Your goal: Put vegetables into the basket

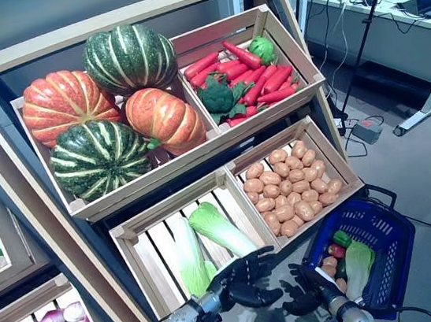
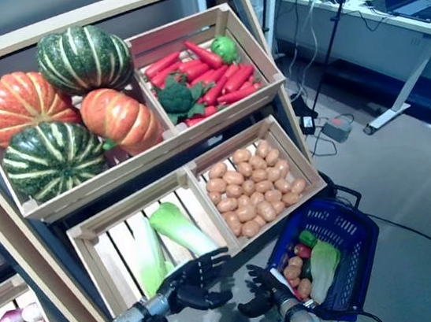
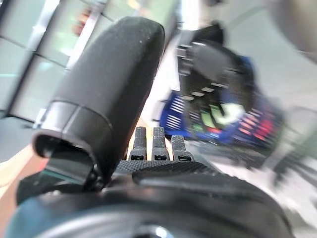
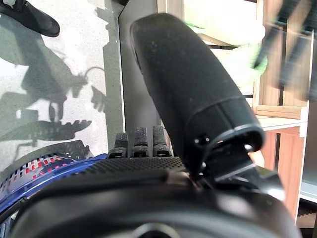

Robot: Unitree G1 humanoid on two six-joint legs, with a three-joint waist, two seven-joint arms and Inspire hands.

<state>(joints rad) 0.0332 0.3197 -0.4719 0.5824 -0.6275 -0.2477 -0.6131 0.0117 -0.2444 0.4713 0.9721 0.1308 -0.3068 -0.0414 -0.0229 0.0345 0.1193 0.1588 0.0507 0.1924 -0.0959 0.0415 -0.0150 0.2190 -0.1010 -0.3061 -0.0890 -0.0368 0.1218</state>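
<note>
The blue basket [image 1: 393, 258] stands on the floor at the lower right of the wooden stand [image 1: 13, 195]. A pale green cabbage [image 1: 358, 266], a green pepper [image 1: 341, 237], a red vegetable [image 1: 336, 251] and small brown potatoes [image 1: 329, 263] lie in it. My left hand [image 1: 243, 279] is open and empty at the front edge of the lower crate, just below a long pale cabbage [image 1: 220, 228]. Its straight fingers [image 3: 153, 144] show in the left wrist view. My right hand [image 1: 311, 291] is open and empty, just left of the basket's rim [image 4: 39, 166].
The stand's crates rise steeply behind both hands. The potato crate [image 1: 341, 162] sits on the stand, up and to the left of the basket. A white desk [image 1: 386, 7] with a laptop, a tripod leg and floor cables are at the far right. Grey floor lies beyond the basket.
</note>
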